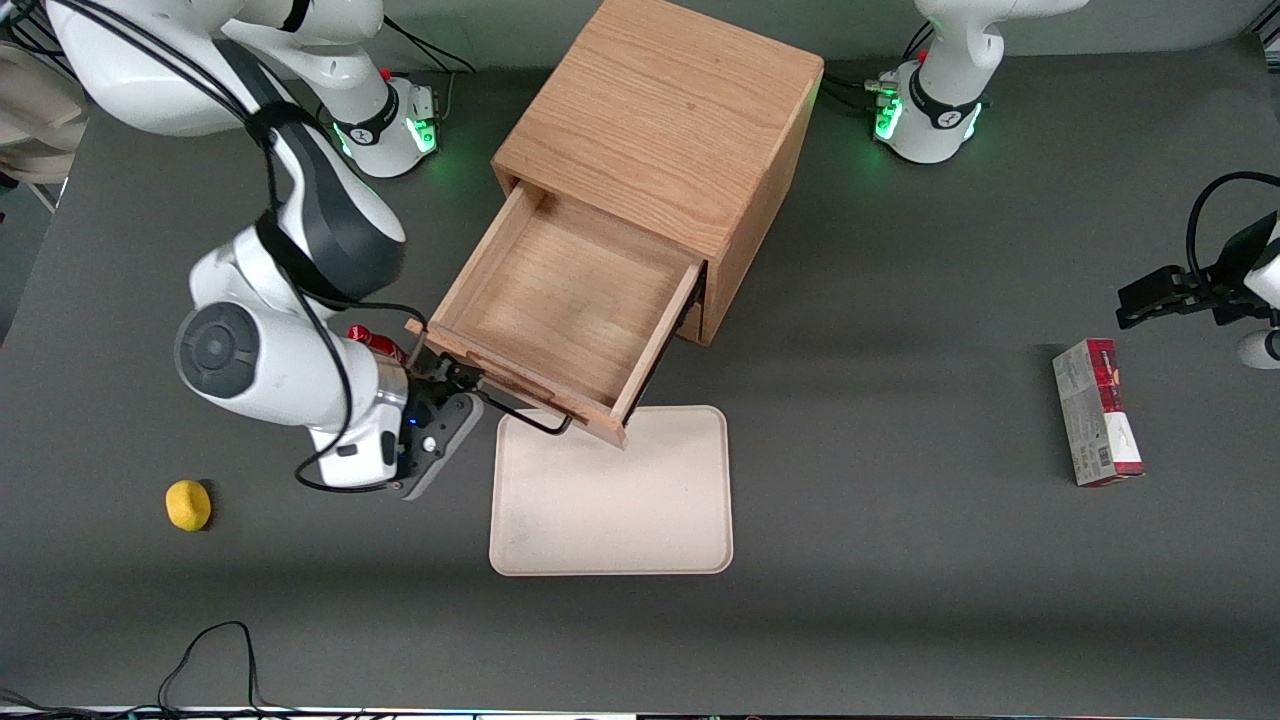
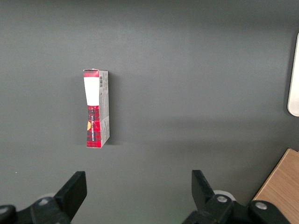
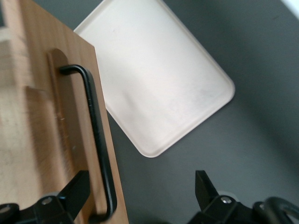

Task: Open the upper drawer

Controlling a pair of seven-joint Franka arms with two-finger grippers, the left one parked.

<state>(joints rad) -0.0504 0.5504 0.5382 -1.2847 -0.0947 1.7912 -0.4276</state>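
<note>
The upper drawer (image 1: 570,300) of the oak cabinet (image 1: 670,110) stands pulled far out, its inside bare. Its thin black wire handle (image 1: 525,415) runs along the drawer front, facing the front camera. My right gripper (image 1: 455,385) is at the handle's end toward the working arm, level with the drawer front. In the right wrist view the gripper (image 3: 140,186) is open wide. The handle (image 3: 96,135) on the drawer front (image 3: 37,130) lies between the fingers, close to one of them, and nothing is clamped. The lower drawer is hidden under the upper one.
A beige tray (image 1: 610,500) lies on the table just nearer the camera than the drawer front; it also shows in the right wrist view (image 3: 154,79). A yellow lemon-like object (image 1: 188,504) lies toward the working arm's end. A red box (image 1: 1097,412) lies toward the parked arm's end.
</note>
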